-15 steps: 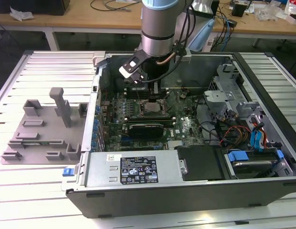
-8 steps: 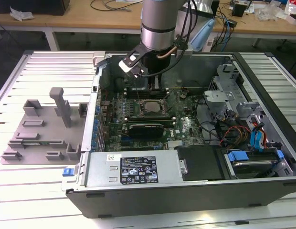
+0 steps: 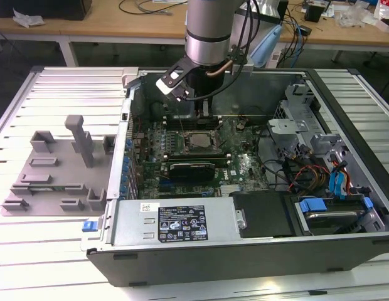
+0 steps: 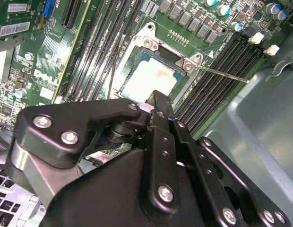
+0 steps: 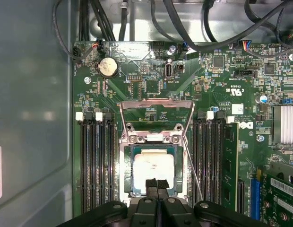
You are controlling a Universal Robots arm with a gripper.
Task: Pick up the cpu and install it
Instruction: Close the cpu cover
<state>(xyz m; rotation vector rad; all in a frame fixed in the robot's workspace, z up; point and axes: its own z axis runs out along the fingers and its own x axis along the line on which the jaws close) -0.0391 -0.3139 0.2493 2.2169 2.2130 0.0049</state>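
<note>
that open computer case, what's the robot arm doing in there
A robot arm reaches down into the open grey computer case. Its black gripper, jaws shut, sits at the edge of the socket on the green motherboard. The cpu, a small square chip with a silvery-white metal top, already lies in that socket. The metal retention frame is flipped open, so the chip isn't clamped down.

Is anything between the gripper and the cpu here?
Nothing shows between them. In the first wrist view the gripper, tips shut, overlaps the edge of the cpu, which lies in the socket frame; contact cannot be told.
</note>
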